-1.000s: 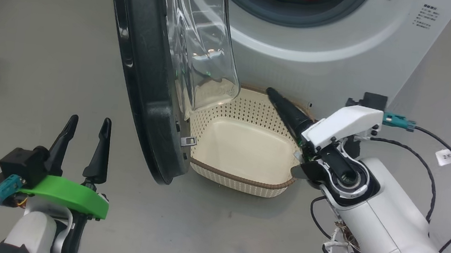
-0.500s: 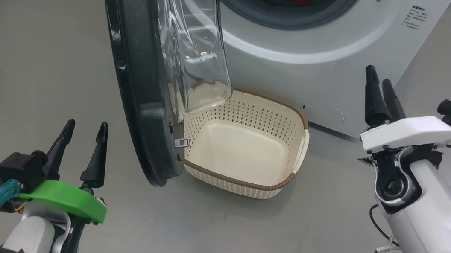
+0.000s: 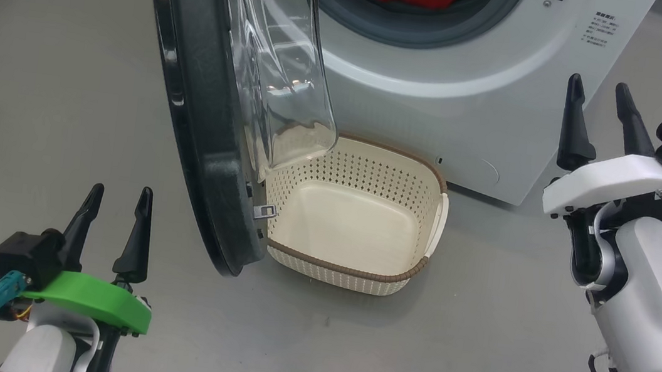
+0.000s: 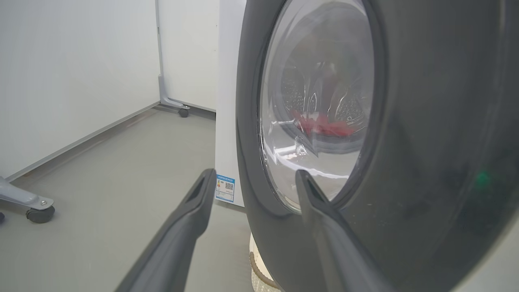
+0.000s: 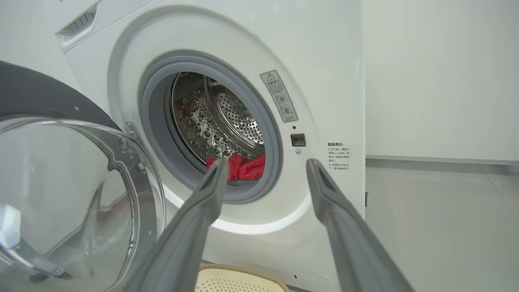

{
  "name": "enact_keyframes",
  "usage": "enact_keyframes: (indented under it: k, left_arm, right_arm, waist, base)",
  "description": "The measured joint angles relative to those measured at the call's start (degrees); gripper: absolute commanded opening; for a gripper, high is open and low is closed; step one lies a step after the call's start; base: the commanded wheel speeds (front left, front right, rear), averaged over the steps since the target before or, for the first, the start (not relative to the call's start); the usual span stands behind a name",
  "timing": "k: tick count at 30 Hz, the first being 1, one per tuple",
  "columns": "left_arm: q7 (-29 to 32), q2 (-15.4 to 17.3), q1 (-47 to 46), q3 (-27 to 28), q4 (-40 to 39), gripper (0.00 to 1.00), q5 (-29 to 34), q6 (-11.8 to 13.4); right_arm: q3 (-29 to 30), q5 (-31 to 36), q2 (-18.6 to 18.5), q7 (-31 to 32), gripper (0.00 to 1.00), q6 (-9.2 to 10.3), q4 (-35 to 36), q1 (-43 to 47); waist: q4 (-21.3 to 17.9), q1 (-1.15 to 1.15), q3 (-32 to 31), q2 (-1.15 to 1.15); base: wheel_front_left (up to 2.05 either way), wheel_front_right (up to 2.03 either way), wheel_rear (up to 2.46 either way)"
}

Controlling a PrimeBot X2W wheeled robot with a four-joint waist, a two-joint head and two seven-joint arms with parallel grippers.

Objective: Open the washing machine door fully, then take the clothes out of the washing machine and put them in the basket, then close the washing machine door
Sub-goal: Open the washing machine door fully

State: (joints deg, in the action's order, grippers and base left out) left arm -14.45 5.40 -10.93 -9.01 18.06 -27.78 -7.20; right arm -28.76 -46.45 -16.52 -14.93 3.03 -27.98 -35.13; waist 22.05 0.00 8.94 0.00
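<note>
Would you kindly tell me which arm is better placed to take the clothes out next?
Probably the right. The right gripper is open and looks straight into the drum at the clothes. The left gripper sits on the outer side of the washing machine door, which blocks its path.

Bright, diffuse indoor light, all views evenly exposed; faint soft shadow on the floor (image 3: 477, 330) beneath the basket (image 3: 340, 268); white glare streaks across the washing machine door (image 3: 214, 108) glass; left gripper (image 4: 254, 174), near the lens, soft-edged.
</note>
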Motion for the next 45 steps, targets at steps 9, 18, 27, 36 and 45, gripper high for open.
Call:
enact_keyframes:
  k: [9,18,27,36,45]
  left_arm:
    - [0.0,0.0,0.1,0.6,0.0,1.0,0.4,0.0]
    - [0.0,-0.1,0.1,1.3,0.0,1.0,0.7,0.0]
    - [0.0,-0.3,0.1,1.6,0.0,1.0,1.4,0.0]
    - [0.0,-0.5,0.2,2.0,0.0,1.0,1.8,0.0]
    - [0.0,-0.6,0.2,2.1,0.0,1.0,2.2,0.0]
  right_arm:
    - [-0.8,11.4,1.3,0.0,1.0,3.44,3.2,5.1]
    - [-0.2,18.3,3.3,0.0,1.0,3.78,3.9,11.9]
    - [4.1,22.8,4.2,0.0,1.0,4.2,3.8,15.6]
    - [10.4,27.6,7.1,0.0,1.0,4.2,2.7,18.2]
    - [12.9,30.6,9.6,0.0,1.0,4.2,2.9,19.5]
  waist:
    - [-0.3,0.0,0.3,0.0]
    - [-0.4,0.0,0.2,0.0]
    - [-0.6,0.0,0.1,0.0]
    - [-0.8,0.0,0.1,0.0]
    - [-0.9,0.0,0.2,0.0]
  base:
    - [0.0,0.0,0.0]
    - [0.0,0.0,0.0]
    - [0.0,0.0,0.0]
    - [0.0,0.0,0.0]
    - [0.0,0.0,0.0]
